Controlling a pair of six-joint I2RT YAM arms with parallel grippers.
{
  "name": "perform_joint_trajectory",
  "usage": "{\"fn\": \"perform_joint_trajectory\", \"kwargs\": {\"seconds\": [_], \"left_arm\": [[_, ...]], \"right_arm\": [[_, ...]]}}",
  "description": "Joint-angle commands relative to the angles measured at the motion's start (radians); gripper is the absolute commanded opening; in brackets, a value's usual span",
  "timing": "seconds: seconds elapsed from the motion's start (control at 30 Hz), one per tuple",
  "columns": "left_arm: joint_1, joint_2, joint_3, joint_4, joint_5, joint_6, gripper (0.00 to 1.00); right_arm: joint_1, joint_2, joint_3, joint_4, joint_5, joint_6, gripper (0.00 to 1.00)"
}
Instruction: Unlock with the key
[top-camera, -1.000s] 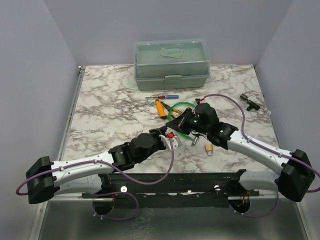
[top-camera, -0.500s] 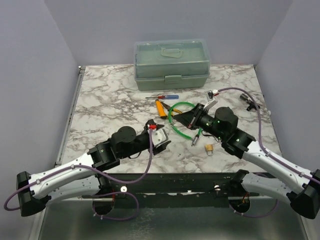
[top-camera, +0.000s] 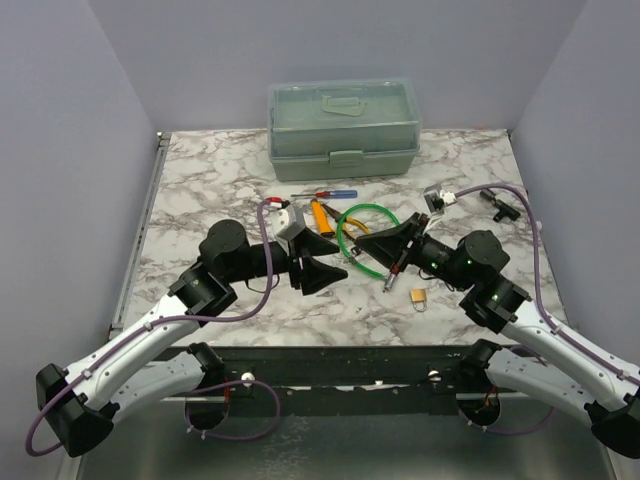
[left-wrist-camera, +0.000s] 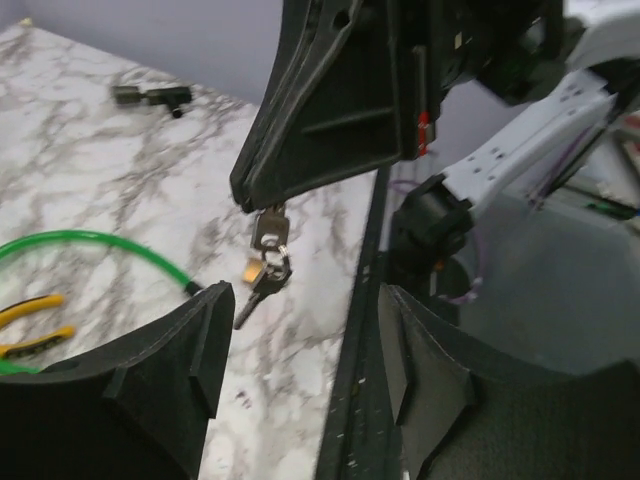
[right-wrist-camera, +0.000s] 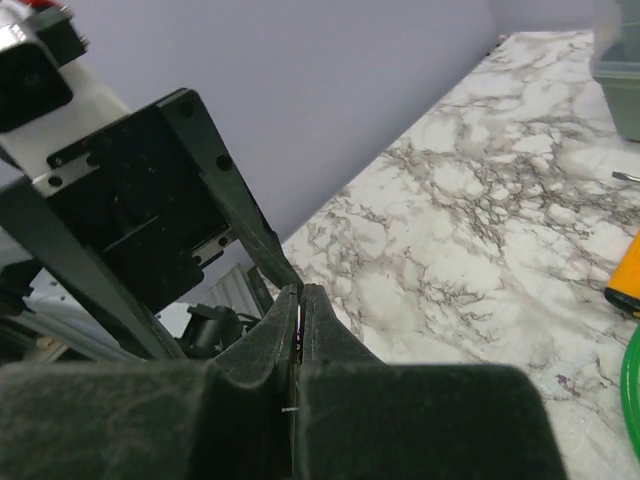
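Two grippers of mine face each other, nearly tip to tip, just below the middle of the overhead view. On the left side, my left gripper (top-camera: 336, 258) is spread wide with nothing between its fingers. In its own wrist view the two dark pads fill the lower corners with a broad gap between them.

Above that gap, centre-left in that view, hangs the key (left-wrist-camera: 268, 228). Its top is pinched at the very tip of my right gripper (top-camera: 354, 246). A small ring and what looks like a second key (left-wrist-camera: 262, 288) dangle beneath it, clear of the marble table (top-camera: 200, 190) and not touching my left pads.

My right gripper is clenched on the key. In the right wrist view its pads press together at bottom centre on a thin sliver of metal.

Further right in the overhead view, a green hoop (top-camera: 342, 228) lies beside the right gripper. Toward the lower right, the brass padlock (top-camera: 420, 297) lies on the table, apart from both grippers.
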Motion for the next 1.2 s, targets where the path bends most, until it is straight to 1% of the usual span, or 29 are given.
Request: {"fn": "perform_joint_trajectory", "kwargs": {"seconds": [0.0,0.07,0.13,0.23,0.4,0.5,0.6,0.9,1.17], "left_arm": [[0.015,0.005,-0.038,0.293,0.189,-0.289,0.61],[0.015,0.007,-0.058,0.370,0.190,-0.354,0.57],[0.015,0.007,-0.076,0.431,0.188,-0.402,0.56],[0.015,0.013,-0.089,0.464,0.172,-0.437,0.51],[0.014,0.025,-0.107,0.499,0.138,-0.469,0.51],[0.014,0.036,-0.110,0.505,0.124,-0.477,0.49],[0.014,0.034,-0.123,0.504,0.100,-0.479,0.52],[0.015,0.029,-0.133,0.490,0.023,-0.465,0.52],[0.015,0.028,-0.141,0.483,0.001,-0.461,0.53]], "right_arm": [[0.006,-0.031,-0.016,0.071,-0.137,-0.063,0.00],[0.006,-0.038,-0.015,0.079,-0.162,-0.063,0.00],[0.005,-0.041,-0.010,0.078,-0.178,-0.061,0.00],[0.005,-0.044,-0.007,0.087,-0.199,-0.057,0.00],[0.006,-0.048,-0.006,0.111,-0.228,-0.045,0.00],[0.006,-0.046,-0.004,0.118,-0.237,-0.037,0.00],[0.005,-0.050,-0.001,0.114,-0.241,-0.037,0.00],[0.005,-0.042,0.012,0.111,-0.278,-0.034,0.00],[0.006,-0.031,0.020,0.111,-0.287,-0.032,0.00]]}}
